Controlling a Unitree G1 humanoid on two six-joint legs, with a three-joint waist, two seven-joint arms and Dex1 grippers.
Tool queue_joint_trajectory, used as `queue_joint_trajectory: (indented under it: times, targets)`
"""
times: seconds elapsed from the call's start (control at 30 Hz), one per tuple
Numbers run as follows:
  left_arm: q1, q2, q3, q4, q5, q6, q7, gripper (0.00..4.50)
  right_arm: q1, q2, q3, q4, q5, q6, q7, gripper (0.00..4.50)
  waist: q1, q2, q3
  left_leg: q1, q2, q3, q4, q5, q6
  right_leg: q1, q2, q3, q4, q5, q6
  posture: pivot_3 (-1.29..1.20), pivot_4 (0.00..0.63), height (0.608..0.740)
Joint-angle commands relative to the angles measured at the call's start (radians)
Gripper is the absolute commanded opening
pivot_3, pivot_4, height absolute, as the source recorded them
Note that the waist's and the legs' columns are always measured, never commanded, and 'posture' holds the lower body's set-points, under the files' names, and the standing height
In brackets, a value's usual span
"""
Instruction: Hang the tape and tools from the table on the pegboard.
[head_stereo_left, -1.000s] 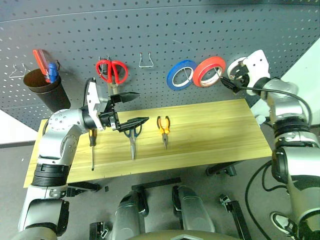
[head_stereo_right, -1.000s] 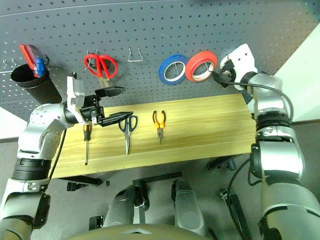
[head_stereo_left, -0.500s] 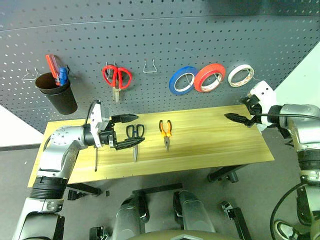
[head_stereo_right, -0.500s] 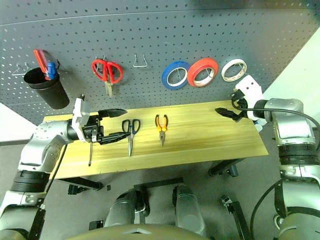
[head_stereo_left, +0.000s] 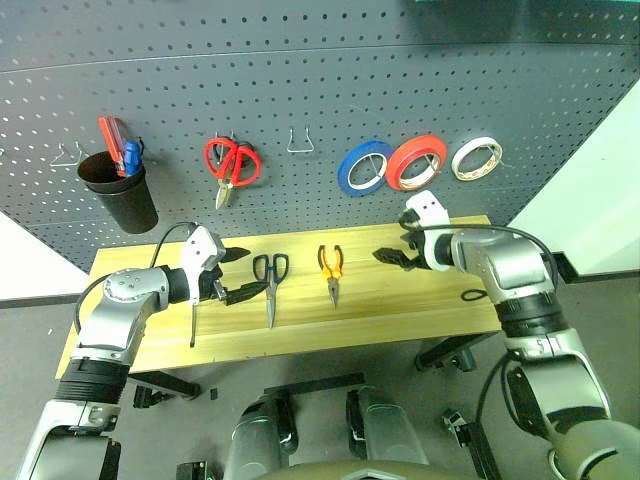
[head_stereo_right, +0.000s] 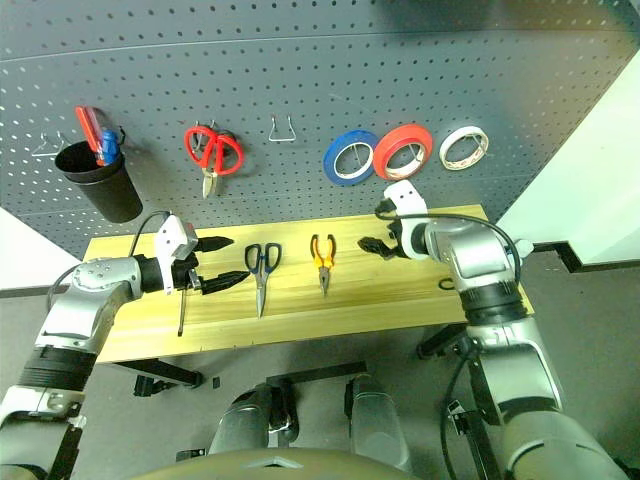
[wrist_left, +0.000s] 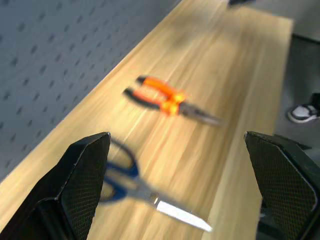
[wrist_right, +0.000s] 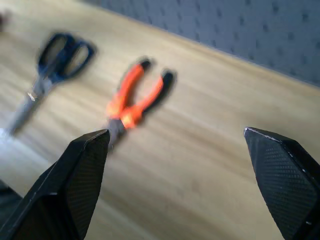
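A black cup (head_stereo_left: 121, 199) is hanging on the pegboard (head_stereo_left: 320, 90) at the upper left of the frame, holding a red-handled tool (head_stereo_left: 108, 133) and a blue-handled one (head_stereo_left: 130, 157) that are sticking up out of its mouth. To its right along the board, red-handled scissors (head_stereo_left: 232, 165) are hanging from a hook, then a bare wire hook (head_stereo_left: 299, 141), a blue roll (head_stereo_left: 365, 167), a red roll (head_stereo_left: 417, 160) and the off-white tape (head_stereo_left: 474, 158), already sitting on its peg at the upper right.

On the table (head_stereo_left: 420, 300) across the middle of the frame, the screwdriver (head_stereo_left: 193, 318), the dark-handled scissors (head_stereo_left: 269, 283) and the orange-handled pliers (head_stereo_left: 331, 270) are lying side by side, apart from each other.

The left gripper (head_stereo_left: 233, 274) is hovering between screwdriver and scissors, fingers spread wide and holding nothing. The right gripper (head_stereo_left: 393, 256) is hanging just right of the pliers, fingers likewise spread and empty.
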Motion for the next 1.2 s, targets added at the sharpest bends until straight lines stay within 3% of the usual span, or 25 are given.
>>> queue_joint_trajectory:
  times: [0.03,0.17,0.37,0.7,0.9,1.2]
  targets:
    - [0.004,0.015,0.02,0.011,0.012,-0.023,0.007,4.5,-0.077,0.051,-0.001,0.084,0.0,0.063,-0.055,4.48,0.001,0.0,0.001,0.0,0.0,0.0,0.0,0.0,0.0,0.0,-0.002,0.0,0.0,0.0,0.0,-0.18,0.22,0.73]
    - [0.001,0.01,0.026,0.056,0.037,-0.062,0.031,4.5,-0.156,0.12,-0.015,0.196,0.02,0.135,-0.086,4.48,0.002,0.001,0.014,0.0,-0.001,0.0,-0.001,0.0,0.001,0.0,-0.005,0.0,0.0,-0.001,-0.002,-0.14,0.267,0.73]
    - [0.002,0.001,0.027,0.06,0.035,-0.071,0.046,4.5,-0.211,0.215,-0.009,0.341,-0.013,0.074,-0.184,4.48,0.005,0.001,0.06,0.0,-0.001,-0.001,0.0,0.0,0.001,0.0,-0.006,0.001,0.0,-0.002,-0.003,-0.1,0.334,0.73]
    - [0.064,-0.024,0.056,-0.113,-0.015,0.073,0.12,4.5,-0.297,0.327,-0.093,0.541,-0.017,-0.046,-0.338,4.48,0.006,0.0,0.163,-0.001,-0.002,-0.001,-0.001,0.0,0.001,-0.001,-0.008,0.002,0.001,-0.001,-0.003,-0.04,0.442,0.73]
    - [0.103,-0.047,0.067,-0.204,-0.044,0.135,0.166,4.5,-0.362,0.349,-0.131,0.67,-0.02,-0.161,-0.379,4.48,0.008,0.0,0.204,-0.001,-0.003,0.001,-0.002,0.001,0.002,-0.002,-0.008,0.002,0.001,-0.001,-0.001,-0.01,0.452,0.73]
    - [0.125,-0.053,0.064,-0.248,-0.058,0.164,0.189,4.5,-0.401,0.385,-0.116,0.742,-0.043,-0.178,-0.387,4.48,0.03,0.0,0.212,0.0,-0.003,0.002,-0.009,0.003,-0.002,-0.006,-0.007,0.001,0.001,0.0,0.002,-0.01,0.443,0.73]
